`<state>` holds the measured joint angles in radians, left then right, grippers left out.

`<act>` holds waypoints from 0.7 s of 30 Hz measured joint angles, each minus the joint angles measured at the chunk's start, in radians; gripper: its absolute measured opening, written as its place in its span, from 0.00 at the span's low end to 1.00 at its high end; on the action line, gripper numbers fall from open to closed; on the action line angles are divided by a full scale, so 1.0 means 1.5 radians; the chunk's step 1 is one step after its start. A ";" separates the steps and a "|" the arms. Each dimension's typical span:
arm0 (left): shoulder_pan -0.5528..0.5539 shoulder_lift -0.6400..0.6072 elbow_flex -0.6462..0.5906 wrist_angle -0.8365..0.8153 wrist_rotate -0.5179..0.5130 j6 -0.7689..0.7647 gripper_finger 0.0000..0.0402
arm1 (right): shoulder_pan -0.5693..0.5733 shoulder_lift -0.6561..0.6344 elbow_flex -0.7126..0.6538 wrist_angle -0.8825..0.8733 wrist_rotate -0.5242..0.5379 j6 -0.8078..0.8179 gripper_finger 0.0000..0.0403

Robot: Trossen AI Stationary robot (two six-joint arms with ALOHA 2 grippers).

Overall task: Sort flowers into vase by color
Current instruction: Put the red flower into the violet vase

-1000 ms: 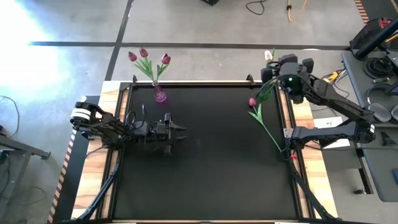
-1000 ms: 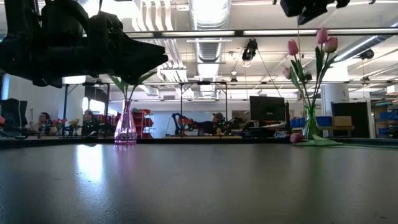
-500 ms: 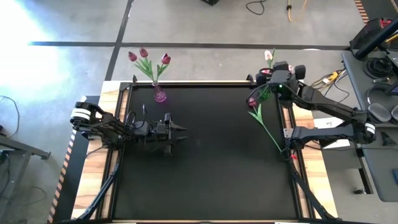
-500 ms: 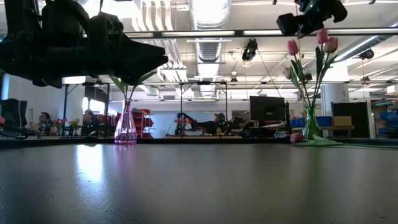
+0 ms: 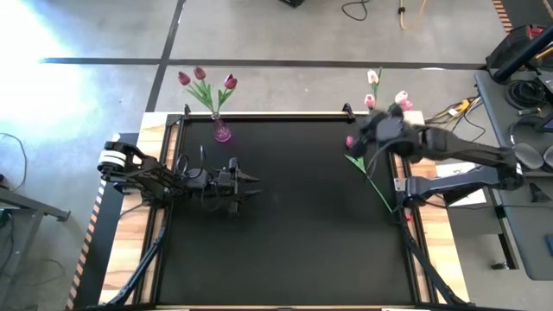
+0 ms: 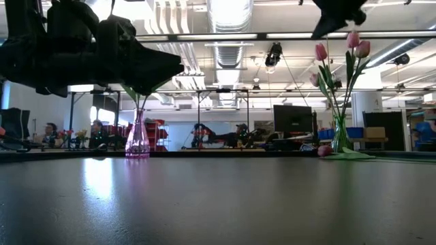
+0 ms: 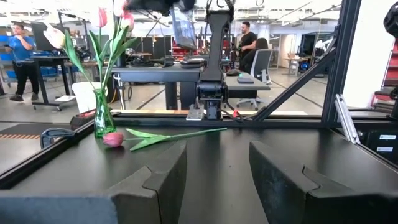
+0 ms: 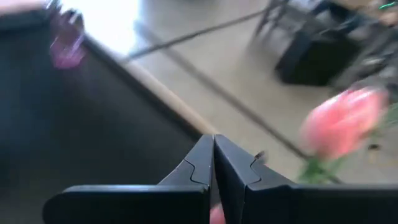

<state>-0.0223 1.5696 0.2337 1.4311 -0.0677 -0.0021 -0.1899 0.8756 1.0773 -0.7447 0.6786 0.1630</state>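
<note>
The black table (image 5: pixel 285 225) carries two vases (image 5: pixel 222 131) and one loose tulip (image 5: pixel 367 173).

Matt black worktop (image 5: pixel 285 225) with a faint sheen, framed by pale wood edging (image 5: pixel 436 250); a glossy purple glass vase (image 6: pixel 137 139) at eleven o'clock.

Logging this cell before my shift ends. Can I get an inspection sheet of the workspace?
Surface: black mat, wooden rim.
Job's things: purple vase with three dark tulips at far left; green vase with pale tulips at far right; one loose tulip lying on the mat.
Clutter: nothing seen.
Claws: left claw open, over the mat; right claw shut, empty, above the green vase.
Cables: on the floor beyond the table.
Surroundings: desks, monitors, people.
</note>
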 joint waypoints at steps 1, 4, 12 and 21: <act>0.000 0.000 0.000 0.000 0.000 0.000 0.40 | 0.024 0.002 -0.018 -0.010 -0.004 0.023 0.02; 0.000 0.000 0.000 -0.001 0.000 0.000 0.40 | 0.089 0.009 -0.072 -0.023 -0.020 0.094 0.02; 0.000 0.000 0.000 -0.004 0.009 -0.002 0.40 | 0.153 0.028 -0.203 -0.024 -0.105 0.251 0.03; 0.000 0.000 0.000 -0.009 0.018 -0.005 0.40 | 0.101 0.066 -0.309 -0.025 -0.104 0.362 0.19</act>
<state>-0.0227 1.5696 0.2333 1.4181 -0.0406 -0.0101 -0.0387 0.9746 0.6132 -0.7820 0.5233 0.7067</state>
